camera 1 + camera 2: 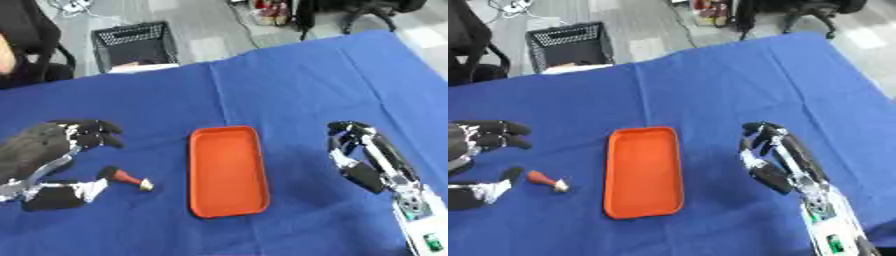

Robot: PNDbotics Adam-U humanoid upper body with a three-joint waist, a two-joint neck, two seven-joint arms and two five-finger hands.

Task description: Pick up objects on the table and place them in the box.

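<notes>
Blue-clothed desk [289,90] carries an unlabelled orange tray [227,171]; left hand [52,150] fingers wide beside a small red object [129,178], right hand [363,155] fingers relaxed, empty

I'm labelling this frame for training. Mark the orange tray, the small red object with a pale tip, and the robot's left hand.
Orange rectangular tray [199,172]: left eye view, on its left rim.
Small red object with a pale tip [129,177]: left eye view, on its red middle.
Left hand [39,145]: left eye view, on its back.
</notes>
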